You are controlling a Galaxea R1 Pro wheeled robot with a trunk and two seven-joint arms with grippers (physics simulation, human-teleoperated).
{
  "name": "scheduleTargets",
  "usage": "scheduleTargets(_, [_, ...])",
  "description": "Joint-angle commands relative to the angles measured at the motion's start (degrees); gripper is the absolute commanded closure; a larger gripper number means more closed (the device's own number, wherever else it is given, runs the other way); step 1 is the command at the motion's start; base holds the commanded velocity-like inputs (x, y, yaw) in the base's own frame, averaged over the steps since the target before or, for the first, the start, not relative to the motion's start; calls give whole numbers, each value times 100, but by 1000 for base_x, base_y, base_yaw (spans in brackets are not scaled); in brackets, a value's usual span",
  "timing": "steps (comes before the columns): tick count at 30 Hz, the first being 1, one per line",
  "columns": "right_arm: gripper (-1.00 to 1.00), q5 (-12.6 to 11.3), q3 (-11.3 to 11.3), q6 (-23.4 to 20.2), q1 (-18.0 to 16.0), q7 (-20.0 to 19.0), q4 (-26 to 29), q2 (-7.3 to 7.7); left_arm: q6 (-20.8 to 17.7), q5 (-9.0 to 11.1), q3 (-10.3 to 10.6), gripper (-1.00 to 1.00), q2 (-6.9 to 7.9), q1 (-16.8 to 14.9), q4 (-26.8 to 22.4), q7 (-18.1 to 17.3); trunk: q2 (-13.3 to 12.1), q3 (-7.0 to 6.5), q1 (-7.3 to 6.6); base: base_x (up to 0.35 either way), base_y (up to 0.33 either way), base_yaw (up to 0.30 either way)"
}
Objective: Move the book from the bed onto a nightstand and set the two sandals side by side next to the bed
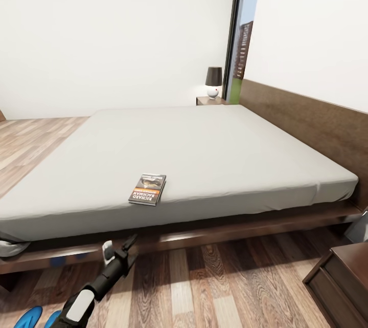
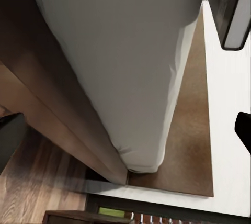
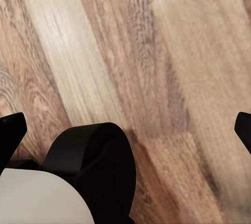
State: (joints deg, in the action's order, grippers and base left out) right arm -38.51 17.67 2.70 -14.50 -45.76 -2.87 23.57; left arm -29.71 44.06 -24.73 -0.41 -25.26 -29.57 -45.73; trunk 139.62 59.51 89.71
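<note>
Lying flat near the mattress edge of the bed (image 1: 214,149), the book (image 1: 148,189) is best approached from above by the left gripper (image 1: 119,251), which is seen spread and empty low before the frame, the right gripper's (image 3: 125,124) fingers likewise parted over the floor.

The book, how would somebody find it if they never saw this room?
Look at the big bed with the pale grey mattress. Near its front edge, above the left end effector, lies the book. It is the lone thing on the mattress: small, flat, dark-covered, with white lettering and an orange band.
</note>
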Motion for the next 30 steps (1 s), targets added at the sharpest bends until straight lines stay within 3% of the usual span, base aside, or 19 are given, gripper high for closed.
scheduleTargets(1, [-100, -37, 49, 28, -9, -29, -21, -2, -34, 46, -25, -100, -20, -4, -37, 4, 2, 5, -1, 0, 0, 0])
scheduleTargets(9, [-100, -18, 52, 24, -9, -34, -21, -2, 62, 171, -24, -100, -72, -5, -439, 45, 2, 5, -1, 0, 0, 0])
scheduleTargets(24, [-100, 6, 80, -10, -8, -38, -21, -10, 67, 207, -27, -100, -198, -33, -1116, 55, 2, 5, -1, 0, 0, 0])
scheduleTargets(30, [-100, 9, 78, -7, -9, -38, -21, -11, 50, 208, -24, -100, -248, -171, -1220, 281, 2, 5, -1, 0, 0, 0])
